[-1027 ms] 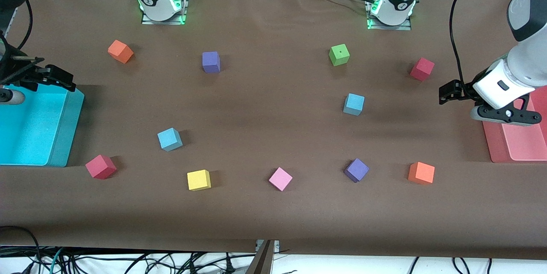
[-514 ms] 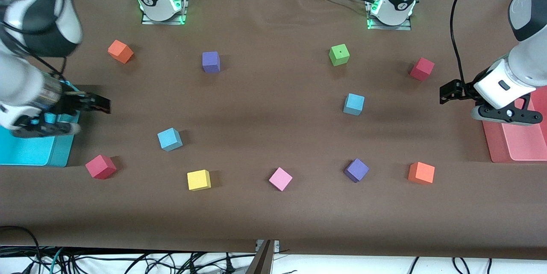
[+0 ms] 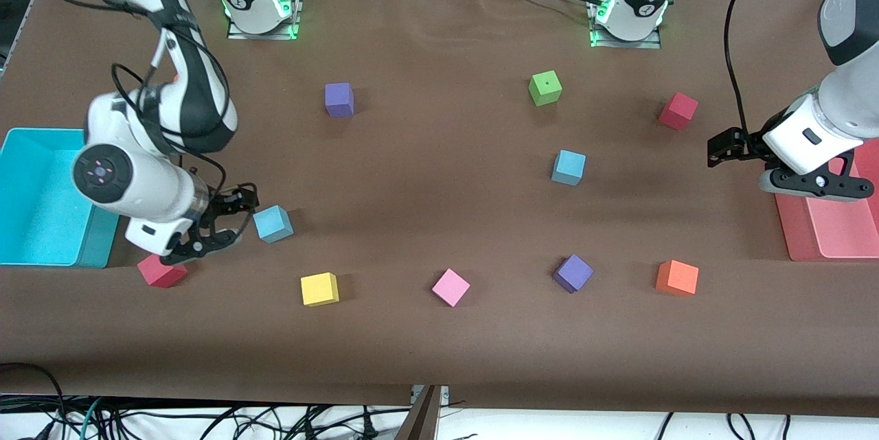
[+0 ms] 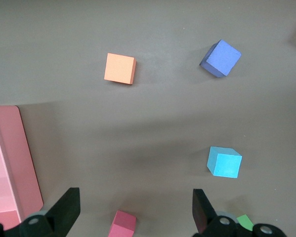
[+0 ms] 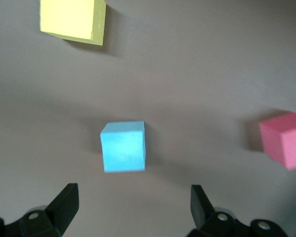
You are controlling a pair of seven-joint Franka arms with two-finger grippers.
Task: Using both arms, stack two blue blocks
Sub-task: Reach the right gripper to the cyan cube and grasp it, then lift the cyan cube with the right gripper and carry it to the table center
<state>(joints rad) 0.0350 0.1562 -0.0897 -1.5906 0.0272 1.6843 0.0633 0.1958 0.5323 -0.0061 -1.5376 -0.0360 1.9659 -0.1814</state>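
Notably, no writing: no brand, label or readable text is seen on the cubes, bins or arms.
Counter: covered by a matte brown sheet, smooth, with faint creases near the bases.
First blue block: a small matte light-blue cube, foam-like, with crisp edges; it is set on the counter toward the right arm's end, nearer to the front camera than the purple cube and farther than the yellow cube.
Second blue block: same size and finish, placed toward the left arm's end, nearer to the front camera than the green cube and farther than the other purple cube. The two blue blocks are well apart, neither stacked.
Right gripper: black, two-fingered, spread wide and empty, moving down but still well above the counter just beside the first blue block; in the right wrist view that block is seen ahead of the fingers, not between them.
Left gripper: black, spread wide and empty, held over the counter by the pink bin; this arm is waiting.
Other cubes: red, pink, orange and a second red, all matte.
Cyan bin: rectangular, set at the right arm's end.
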